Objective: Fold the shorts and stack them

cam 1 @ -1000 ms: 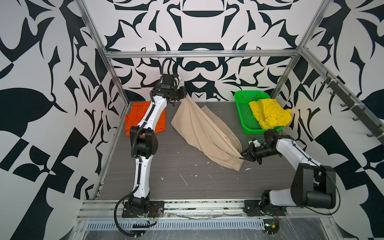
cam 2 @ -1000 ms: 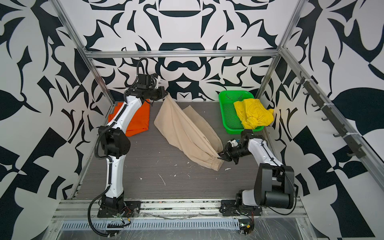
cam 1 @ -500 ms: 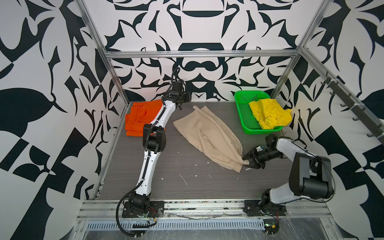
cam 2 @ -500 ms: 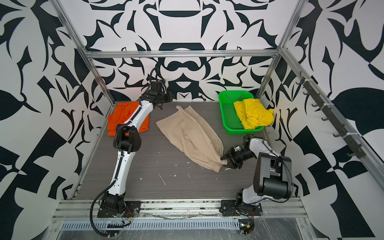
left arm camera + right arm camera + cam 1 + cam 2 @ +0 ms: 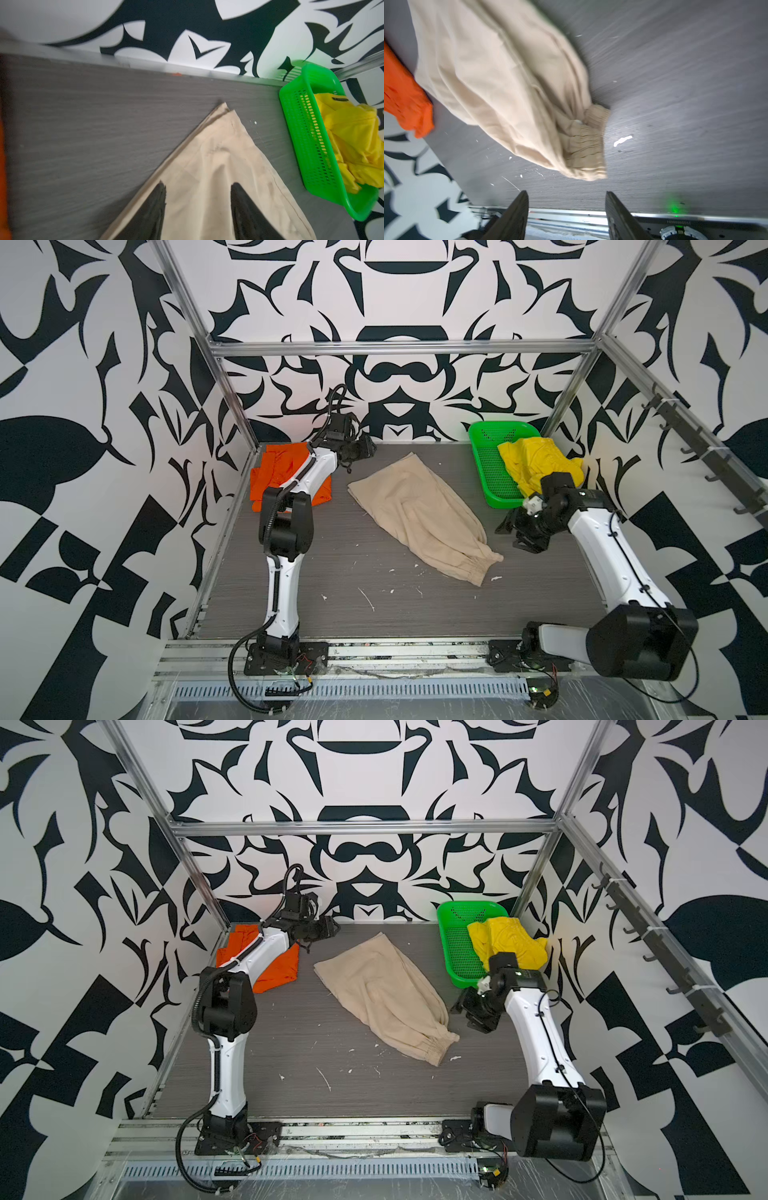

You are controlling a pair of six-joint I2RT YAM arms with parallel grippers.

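– Since both claws now stand parted and empty, what has changed?
– A second ago each claw pinched one end of the beige shorts, and the left one held its end raised off the table. Left to right: the orange shorts (image 5: 282, 466) lie at the far left corner, partly hidden by the arm. The left claw (image 5: 361, 450) hangs near them, jaws partly apart, gripping nothing. The beige shorts (image 5: 419, 514) lie rumpled mid-table, released. The right claw (image 5: 515, 537) sits clear of the waistband, likewise open and empty. The yellow shorts (image 5: 536, 460) rest in the green basket (image 5: 490, 472).
– Meaning for the task?
– Spreading appears incomplete, so the beige pair needs more straightening before folding. No stack exists yet.
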